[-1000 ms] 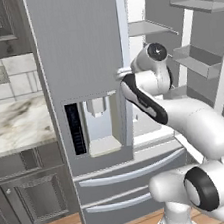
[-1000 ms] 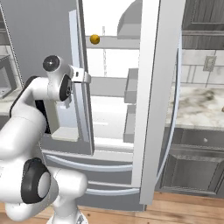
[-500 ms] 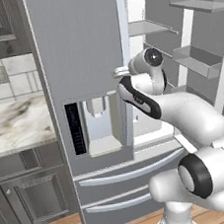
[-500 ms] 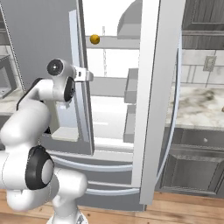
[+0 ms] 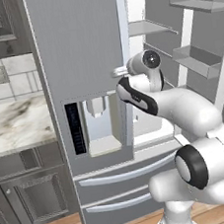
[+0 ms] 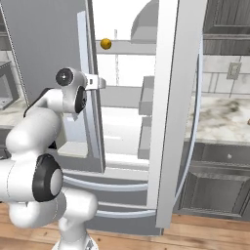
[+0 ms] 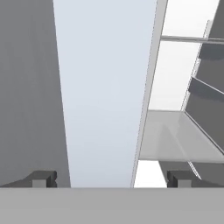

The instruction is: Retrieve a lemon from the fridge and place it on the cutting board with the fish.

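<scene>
Now my gripper (image 7: 109,178) hangs with its fingers spread wide and empty, the pale handle (image 7: 103,92) of the closed left door straight ahead between them. Past its edge, to my right, the fridge (image 5: 81,48) stands open on a white shelf (image 7: 179,135). The lemon (image 6: 106,44), round with no long side to line up, rests on a higher shelf, above me, to the right and deeper inside. I judge the next reach goes forward to the left door's handle, to pull that door open. Compared with a second ago, my hand sits closer to that handle; the lemon hasn't moved.
</scene>
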